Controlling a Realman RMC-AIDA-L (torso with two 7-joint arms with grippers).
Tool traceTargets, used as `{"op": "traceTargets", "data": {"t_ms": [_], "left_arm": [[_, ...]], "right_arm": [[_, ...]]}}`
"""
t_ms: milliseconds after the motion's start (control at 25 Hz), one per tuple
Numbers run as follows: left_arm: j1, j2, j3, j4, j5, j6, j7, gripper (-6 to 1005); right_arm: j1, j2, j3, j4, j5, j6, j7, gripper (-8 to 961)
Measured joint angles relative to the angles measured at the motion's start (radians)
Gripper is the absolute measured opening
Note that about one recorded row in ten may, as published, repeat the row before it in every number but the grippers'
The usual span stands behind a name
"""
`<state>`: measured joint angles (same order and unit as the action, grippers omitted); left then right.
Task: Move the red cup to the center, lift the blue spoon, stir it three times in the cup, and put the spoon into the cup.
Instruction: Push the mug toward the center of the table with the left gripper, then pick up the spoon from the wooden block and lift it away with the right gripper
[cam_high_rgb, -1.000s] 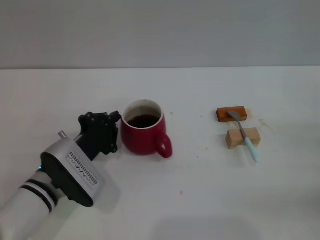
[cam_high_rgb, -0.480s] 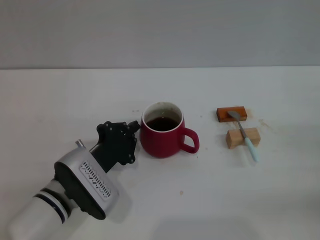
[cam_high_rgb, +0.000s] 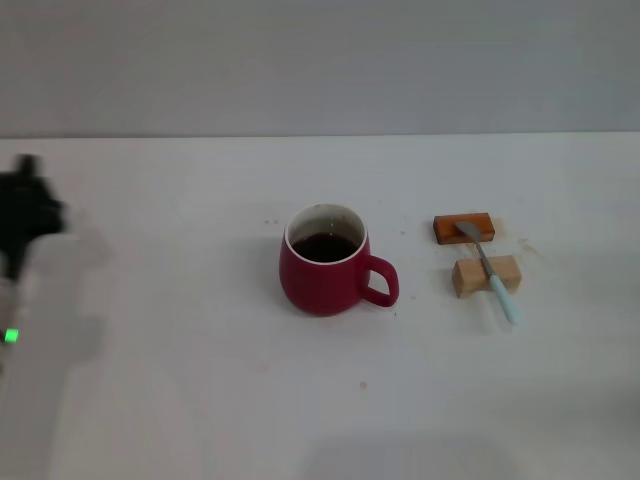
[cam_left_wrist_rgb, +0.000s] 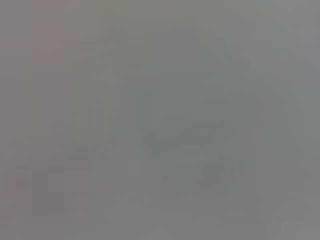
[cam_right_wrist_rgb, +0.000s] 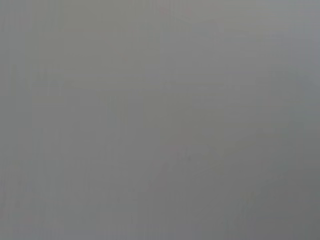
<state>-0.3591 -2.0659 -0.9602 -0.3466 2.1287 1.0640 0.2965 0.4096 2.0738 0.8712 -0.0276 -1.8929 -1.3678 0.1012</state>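
Cup (cam_high_rgb: 324, 272) upright mid-table (cam_high_rgb: 200, 400), handle toward spoon (cam_high_rgb: 487, 266), which lies across two blocks (cam_high_rgb: 478, 252). Left tool (cam_high_rgb: 25, 215) at far left edge, blurred; fingers' state can't be told.

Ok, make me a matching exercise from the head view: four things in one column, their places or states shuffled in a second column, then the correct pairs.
Things
1. red cup
2. blue spoon
3. orange-brown block
4. left gripper

Places or states
A. at the table's far left edge, away from everything
B. under the spoon's metal bowl
C. lying across both wooden blocks
D. upright at the table's middle, dark liquid inside, handle toward the spoon

Pairs: 1-D, 2-C, 3-B, 4-A
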Motion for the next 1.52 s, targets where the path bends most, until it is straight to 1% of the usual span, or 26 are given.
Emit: {"op": "traceTargets", "data": {"t_ms": [40, 80, 120, 240, 280, 360, 400, 440, 480, 520, 560, 600, 640, 680, 720, 760, 800, 880, 920, 960, 1000, 1080, 1120, 1200, 1480, 1520], "left_arm": [[0.0, 0.001, -0.037, 0.012, 0.0, 0.002, -0.036, 51], [-0.006, 0.004, -0.094, 0.048, 0.0, 0.0, -0.109, 53], [-0.006, 0.004, -0.094, 0.048, 0.0, 0.0, -0.109, 56], [-0.032, 0.006, -0.18, 0.113, 0.0, -0.009, -0.23, 63], [-0.036, 0.006, -0.196, 0.123, 0.0, -0.012, -0.262, 66], [-0.045, 0.006, -0.224, 0.141, 0.002, -0.02, -0.334, 71], [-0.047, 0.006, -0.226, 0.144, 0.004, -0.023, -0.357, 73], [-0.048, 0.007, -0.228, 0.146, 0.006, -0.025, -0.375, 107], [-0.05, 0.007, -0.228, 0.146, 0.006, -0.025, -0.383, 141], [-0.054, 0.007, -0.229, 0.148, 0.006, -0.028, -0.394, 175], [-0.059, 0.007, -0.229, 0.149, 0.006, -0.031, -0.394, 208], [-0.065, 0.008, -0.229, 0.15, 0.007, -0.035, -0.395, 242], [-0.068, 0.009, -0.23, 0.151, 0.006, -0.039, -0.395, 276], [-0.078, 0.01, -0.231, 0.152, 0.007, -0.047, -0.394, 317], [-0.078, 0.01, -0.231, 0.152, 0.007, -0.047, -0.394, 357], [-0.086, 0.012, -0.232, 0.154, 0.008, -0.054, -0.391, 398], [-0.094, 0.012, -0.232, 0.157, 0.008, -0.059, -0.388, 439], [-0.101, 0.013, -0.232, 0.163, 0.008, -0.064, -0.387, 520], [-0.121, 0.014, -0.233, 0.182, 0.007, -0.074, -0.386, 549], [-0.128, 0.015, -0.233, 0.191, 0.006, -0.077, -0.386, 578], [-0.128, 0.015, -0.233, 0.191, 0.006, -0.077, -0.386, 606], [-0.134, 0.015, -0.233, 0.198, 0.005, -0.078, -0.386, 664], [-0.139, 0.015, -0.234, 0.202, 0.005, -0.079, -0.385, 693], [-0.14, 0.015, -0.234, 0.202, 0.006, -0.08, -0.385, 750], [-0.139, 0.018, -0.235, 0.202, 0.008, -0.078, -0.385, 852], [-0.139, 0.018, -0.235, 0.202, 0.008, -0.078, -0.385, 852]], "right_arm": [[0.0, 0.0, 0.0, 0.0, 0.0, 0.0, 0.0, 469], [0.0, 0.0, -0.002, 0.001, -0.002, 0.001, 0.0, 470], [0.0, 0.0, -0.002, 0.001, -0.002, 0.001, 0.0, 470], [-0.002, 0.004, -0.019, 0.009, -0.026, 0.01, 0.0, 472], [-0.016, 0.006, -0.028, 0.042, -0.04, 0.019, 0.0, 472], [-0.027, 0.007, -0.03, 0.066, -0.043, 0.022, 0.0, 473], [-0.042, 0.008, -0.03, 0.098, -0.044, 0.025, 0.0, 473], [-0.056, 0.008, -0.033, 0.125, -0.046, 0.026, -0.004, 474], [-0.086, 0.008, -0.051, 0.189, -0.054, 0.029, -0.032, 474], [-0.086, 0.008, -0.051, 0.189, -0.054, 0.029, -0.032, 475], [-0.119, 0.009, -0.083, 0.26, -0.057, 0.035, -0.077, 475], [-0.138, 0.009, -0.108, 0.299, -0.057, 0.039, -0.104, 475], [-0.138, 0.009, -0.108, 0.299, -0.057, 0.039, -0.104, 476], [-0.168, 0.009, -0.157, 0.376, -0.057, 0.047, -0.146, 476], [-0.168, 0.009, -0.157, 0.376, -0.057, 0.047, -0.146, 477], [-0.192, 0.009, -0.198, 0.434, -0.055, 0.058, -0.172, 477], [-0.192, 0.009, -0.198, 0.434, -0.055, 0.058, -0.172, 478], [-0.217, 0.01, -0.261, 0.494, -0.053, 0.087, -0.18, 478], [-0.217, 0.01, -0.261, 0.494, -0.053, 0.087, -0.18, 479], [-0.225, 0.011, -0.3, 0.513, -0.051, 0.102, -0.18, 479], [-0.225, 0.011, -0.3, 0.513, -0.051, 0.102, -0.18, 480], [-0.235, 0.012, -0.363, 0.531, -0.049, 0.111, -0.181, 481], [-0.235, 0.012, -0.363, 0.531, -0.049, 0.111, -0.181, 481], [-0.244, 0.012, -0.397, 0.547, -0.048, 0.113, -0.181, 482], [-0.268, 0.01, -0.491, 0.572, -0.047, 0.115, -0.182, 485], [-0.268, 0.01, -0.491, 0.572, -0.047, 0.115, -0.182, 485]]}}
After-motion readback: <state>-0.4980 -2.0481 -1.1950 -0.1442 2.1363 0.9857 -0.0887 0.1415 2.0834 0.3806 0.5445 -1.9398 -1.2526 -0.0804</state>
